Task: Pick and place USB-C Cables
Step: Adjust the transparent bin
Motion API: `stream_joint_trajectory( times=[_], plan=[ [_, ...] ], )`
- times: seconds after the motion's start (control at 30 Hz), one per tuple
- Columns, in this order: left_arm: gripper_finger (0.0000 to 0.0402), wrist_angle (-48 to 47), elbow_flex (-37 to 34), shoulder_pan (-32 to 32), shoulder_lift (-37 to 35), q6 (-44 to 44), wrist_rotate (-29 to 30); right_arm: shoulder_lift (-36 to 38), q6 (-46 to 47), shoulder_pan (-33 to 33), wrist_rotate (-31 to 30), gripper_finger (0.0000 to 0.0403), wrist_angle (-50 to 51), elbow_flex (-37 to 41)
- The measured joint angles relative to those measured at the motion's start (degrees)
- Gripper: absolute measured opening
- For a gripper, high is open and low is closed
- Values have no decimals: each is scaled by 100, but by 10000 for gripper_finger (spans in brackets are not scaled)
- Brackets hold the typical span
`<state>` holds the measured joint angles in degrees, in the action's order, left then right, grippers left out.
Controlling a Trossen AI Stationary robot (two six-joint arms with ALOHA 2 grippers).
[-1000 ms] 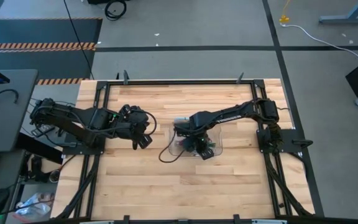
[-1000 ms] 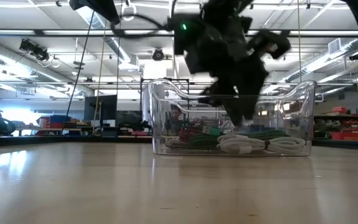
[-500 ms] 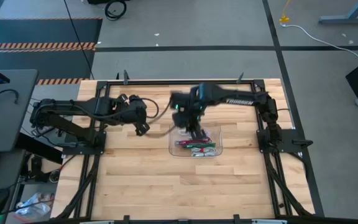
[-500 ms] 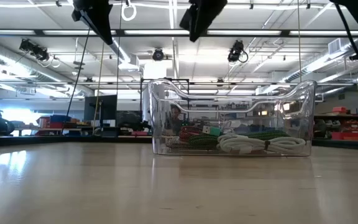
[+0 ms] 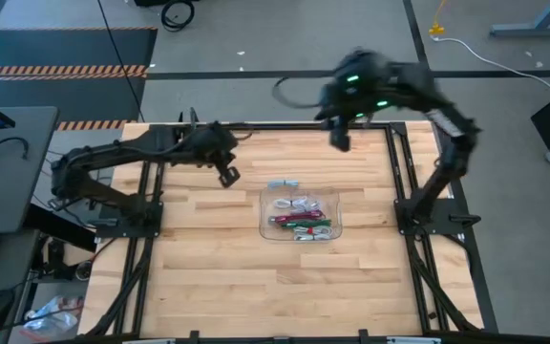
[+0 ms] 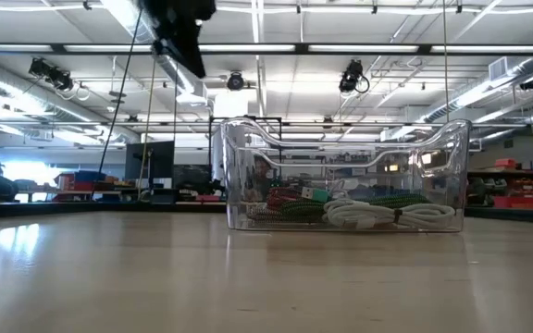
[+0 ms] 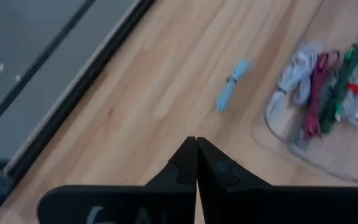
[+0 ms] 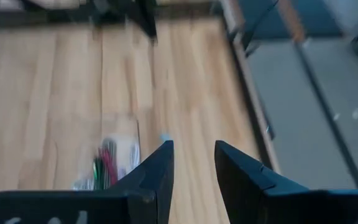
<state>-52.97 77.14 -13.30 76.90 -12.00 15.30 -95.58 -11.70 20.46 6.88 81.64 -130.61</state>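
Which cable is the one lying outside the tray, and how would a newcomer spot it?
Find the clear plastic tray near the middle of the wooden table, holding white, red and green cables. Just beyond its far edge, on bare wood, lies one light blue cable. It is the only cable outside the tray, and the only pale blue one.

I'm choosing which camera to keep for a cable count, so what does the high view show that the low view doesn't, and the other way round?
Only the high view shows the light blue bundled cable lying on the wooden table outside the clear plastic tray, plus the open, empty right gripper raised near the table's far edge. Only the low view shows the tray's tall walls and the white coiled cables side-on. Both show the tray holding red, green and white cables.
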Motion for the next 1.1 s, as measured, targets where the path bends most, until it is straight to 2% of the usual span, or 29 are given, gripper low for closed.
stream_joint_trajectory(
  times=[0.13,0.33,0.43,0.6,0.77,0.93,1.1],
  plan=[
    [4,602,4,-409,406,545,-384,639,144,187,25,122,-276,0],
    [9,1663,2,-728,1361,1024,-1723,1266,423,194,64,122,-324,0],
    [25,1954,0,-687,1779,1084,-2112,1449,515,119,74,122,-319,0],
    [62,2038,0,-586,2251,881,-2173,1561,529,16,76,122,-284,0],
    [99,2129,0,-604,2438,511,-2383,1484,331,11,73,121,-191,2],
    [129,2484,0,-577,2461,675,-2453,1355,118,11,207,121,-217,110],
    [141,2643,5,-647,2595,785,-2421,1237,100,11,396,121,-232,272]
  ],
)
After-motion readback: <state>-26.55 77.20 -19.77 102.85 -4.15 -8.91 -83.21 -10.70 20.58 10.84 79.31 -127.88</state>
